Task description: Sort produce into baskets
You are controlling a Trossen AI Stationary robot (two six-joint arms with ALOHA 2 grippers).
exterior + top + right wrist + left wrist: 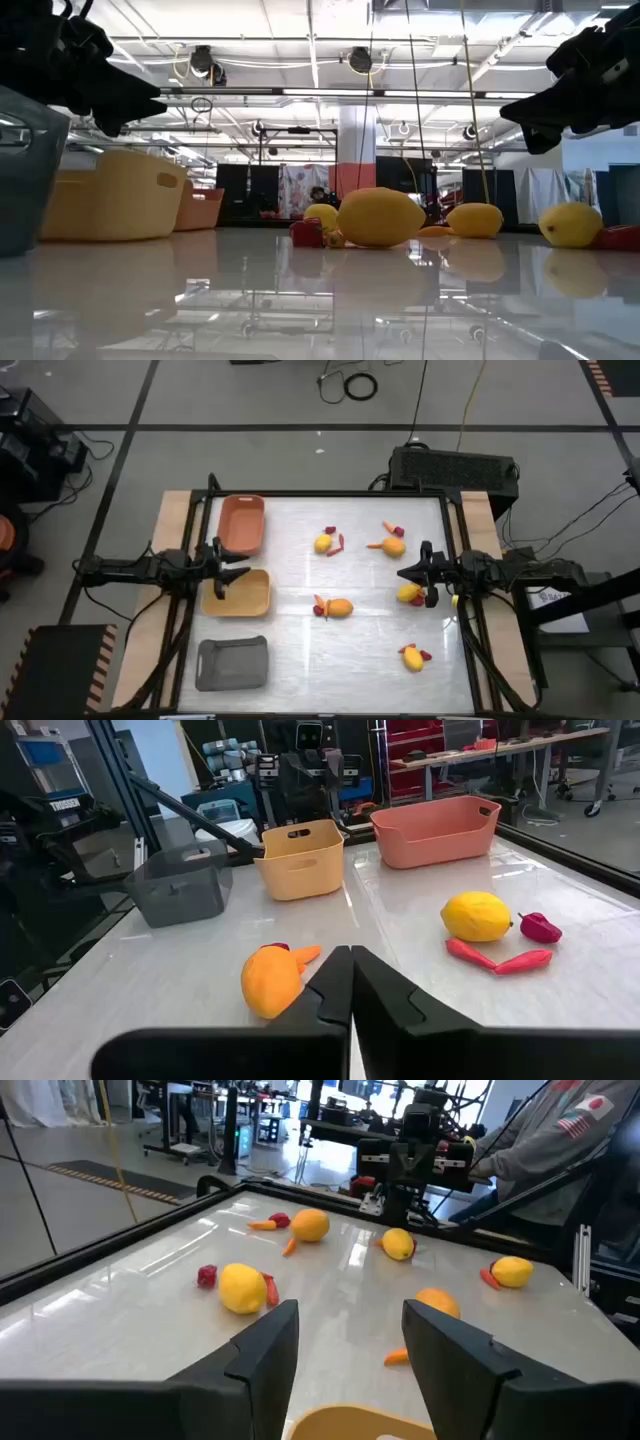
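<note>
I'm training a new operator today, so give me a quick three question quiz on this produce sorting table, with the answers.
1. True or false: the grey basket already holds produce.
2. Which pincer hangs over the yellow basket: A) left pincer, B) right pincer?
3. Fill in: the right pincer's fingers are ____.

Key: 1. False, it looks empty. 2. A. 3. shut.

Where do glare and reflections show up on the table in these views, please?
High view: a pale sheen streaks the white table down its middle. Low view: the tabletop mirrors the ceiling lights and the yellow fruit, while the grey basket close to the lens looks soft. Right wrist view: the surface near the salmon basket gleams.
</note>
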